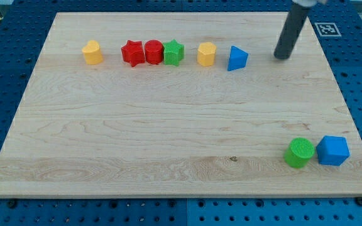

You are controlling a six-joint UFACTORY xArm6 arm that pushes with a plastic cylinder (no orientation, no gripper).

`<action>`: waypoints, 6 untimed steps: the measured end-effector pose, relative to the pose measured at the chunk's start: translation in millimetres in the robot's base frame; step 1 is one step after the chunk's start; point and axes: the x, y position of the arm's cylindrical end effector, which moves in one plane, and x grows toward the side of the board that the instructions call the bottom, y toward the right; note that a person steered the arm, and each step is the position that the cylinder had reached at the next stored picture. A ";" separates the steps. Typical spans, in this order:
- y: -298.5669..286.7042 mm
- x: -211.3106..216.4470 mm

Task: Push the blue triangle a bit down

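Note:
The blue triangle (236, 58) lies near the view's top, right of centre, at the right end of a row of blocks. My tip (282, 58) rests on the board to the triangle's right, about level with it and clear of it by a gap. The dark rod slants up toward the view's top right corner.
In the row left of the triangle are a yellow hexagon (207, 54), a green star (174, 53), a red cylinder (154, 51), a red star (132, 53) and a yellow block (93, 53). A green cylinder (300, 152) and a blue cube (332, 150) sit at the bottom right of the wooden board (168, 125).

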 end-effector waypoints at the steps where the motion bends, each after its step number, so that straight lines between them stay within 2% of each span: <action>1: -47.4 -48.8; 2: -96.6 -32.8; 4: -105.0 62.7; 6: -104.1 126.7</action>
